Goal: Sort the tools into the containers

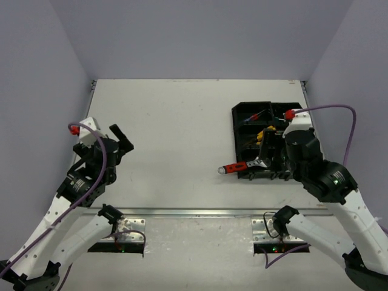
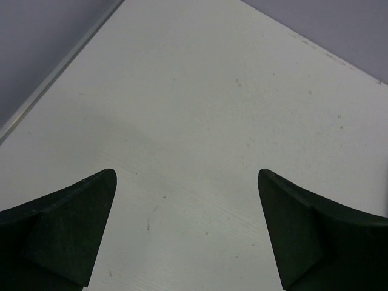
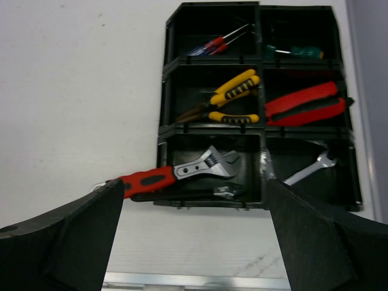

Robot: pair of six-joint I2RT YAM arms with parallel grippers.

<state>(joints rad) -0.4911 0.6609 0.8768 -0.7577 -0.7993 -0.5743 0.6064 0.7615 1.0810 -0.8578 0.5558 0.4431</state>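
Right gripper (image 3: 194, 200) is spread wide, empty; the red-handled silver adjustable wrench (image 3: 182, 173) lies just ahead of it, head in the black plastic organiser tray (image 3: 165, 97), handle poking out. Prob heavy + stiff; grab the rubbery handle.

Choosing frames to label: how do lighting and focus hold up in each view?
Top external: even soft light, sharp, though the black tray swallows detail. Left wrist: table sharp, one faint soft shadow, left gripper near-black. Right wrist: red-handled wrench and yellow pliers crisp, slight shine on the wrench head; right gripper dark, soft-edged.
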